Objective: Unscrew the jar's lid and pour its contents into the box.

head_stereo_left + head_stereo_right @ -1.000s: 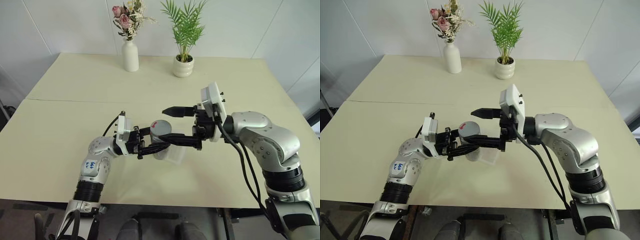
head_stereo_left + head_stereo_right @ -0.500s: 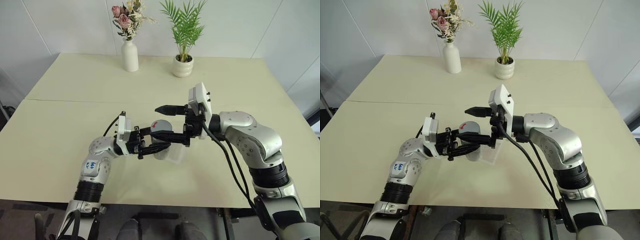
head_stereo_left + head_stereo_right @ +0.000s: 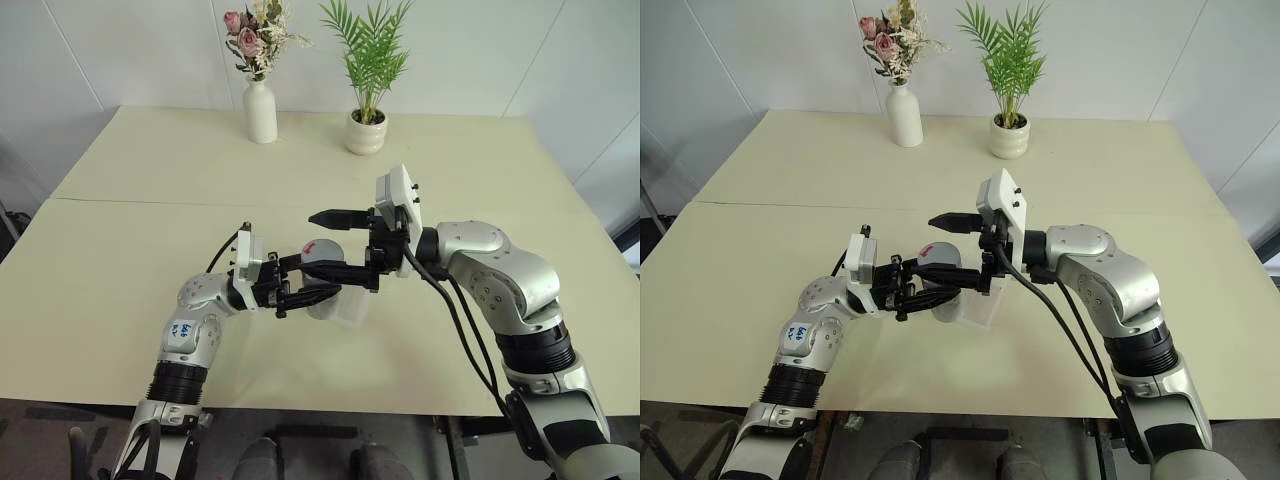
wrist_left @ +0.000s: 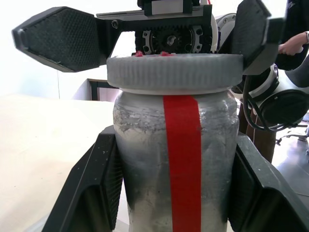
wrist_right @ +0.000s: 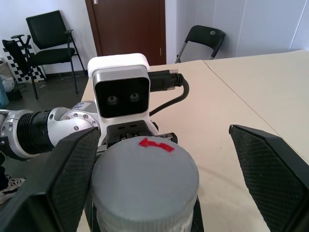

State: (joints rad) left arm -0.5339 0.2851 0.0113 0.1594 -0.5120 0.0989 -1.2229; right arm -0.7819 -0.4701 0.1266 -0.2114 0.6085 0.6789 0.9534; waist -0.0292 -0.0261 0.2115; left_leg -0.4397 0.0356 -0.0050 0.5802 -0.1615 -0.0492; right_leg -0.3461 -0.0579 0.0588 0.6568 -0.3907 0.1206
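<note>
My left gripper (image 3: 322, 292) is shut on the jar (image 4: 145, 164), a clear cylinder with a red stripe and pale contents, and holds it upright above the table. The greyish-white lid (image 5: 145, 176) with its red mark sits on the jar. My right gripper (image 3: 310, 245) reaches in from the right and stands open. Its fingers (image 5: 270, 174) flank the lid on either side with a gap to it. The clear box (image 3: 352, 310) lies on the table just below and right of the jar, partly hidden by it.
A white vase of flowers (image 3: 261, 112) and a white plant pot (image 3: 366, 132) stand at the back of the cream table (image 3: 120, 250). Wide bare tabletop lies to the left and right of the arms.
My right arm has drawn in to the left, so its open fingers reach further around the lid. The left gripper and the jar have stayed put.
</note>
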